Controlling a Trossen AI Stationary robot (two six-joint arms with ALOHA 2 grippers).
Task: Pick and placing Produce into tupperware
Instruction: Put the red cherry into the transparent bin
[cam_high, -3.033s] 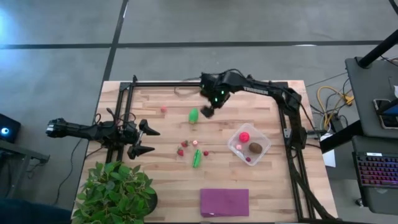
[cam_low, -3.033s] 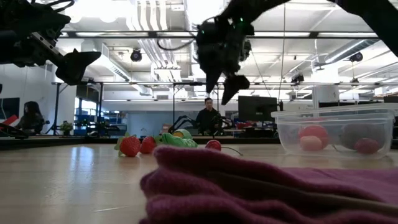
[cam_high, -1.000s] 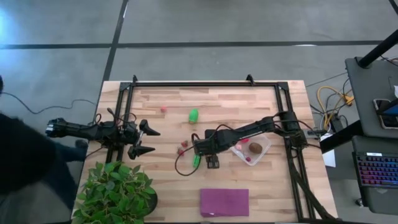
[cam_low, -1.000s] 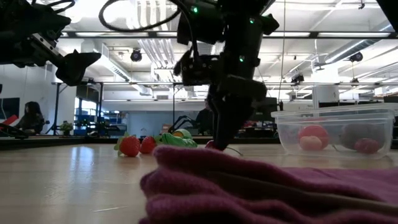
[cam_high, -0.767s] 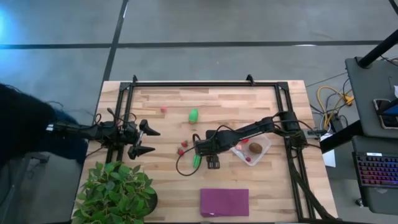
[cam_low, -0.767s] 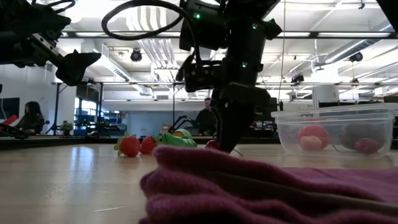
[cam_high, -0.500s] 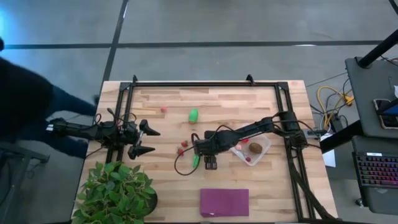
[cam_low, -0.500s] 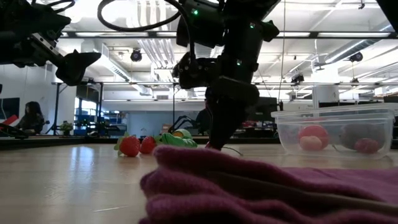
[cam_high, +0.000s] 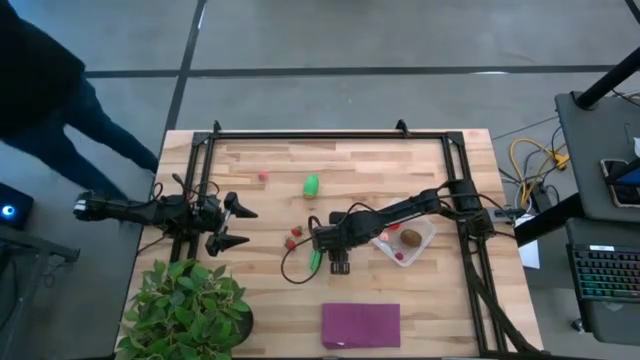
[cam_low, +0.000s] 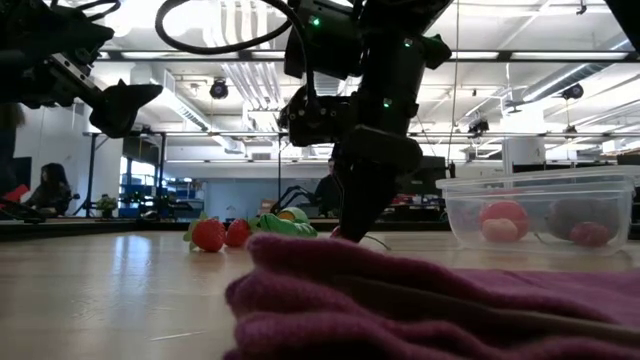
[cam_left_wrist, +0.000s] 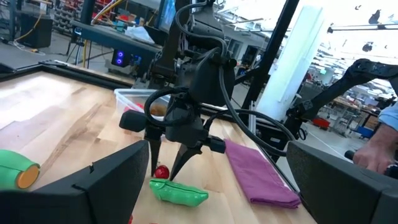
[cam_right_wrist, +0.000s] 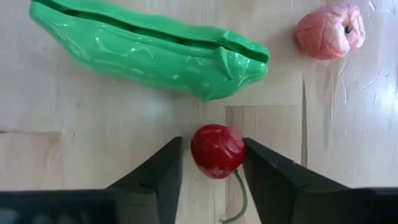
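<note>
**Q:** Right gripper (cam_right_wrist: 211, 163) moved since three seconds back?

**A:** Yes. It was up over the far middle of the table near the green fruit (cam_high: 311, 184); it has come down to the table centre, just left of the container (cam_high: 425, 238). Little change in the last second.

**Q:** Where's the cherry (cam_right_wrist: 217, 150) relative to the fingers?

**A:** Right between them. Right wrist view: fingers (cam_right_wrist: 155, 171) spread, one on each side of the cherry, stem trailing back toward the wrist. Close to both, but I can't tell if either touches. Not clamped.

**Q:** Neighbours?

**A:** Green pea pod (cam_right_wrist: 149, 57) just beyond the cherry, lying crosswise. Pink berry (cam_right_wrist: 321, 34) off to one side, apart from both.

**Q:** Container contents?

**A:** Low view shows a red ball (cam_low: 504, 217), a brown oval (cam_low: 572, 214) and a small pink piece (cam_low: 592, 235) inside.

**Q:** Left gripper (cam_high: 236, 225)?

**A:** Parked at the table's left edge by the potted plant (cam_high: 188, 305), fingers apart, holding nothing.
</note>
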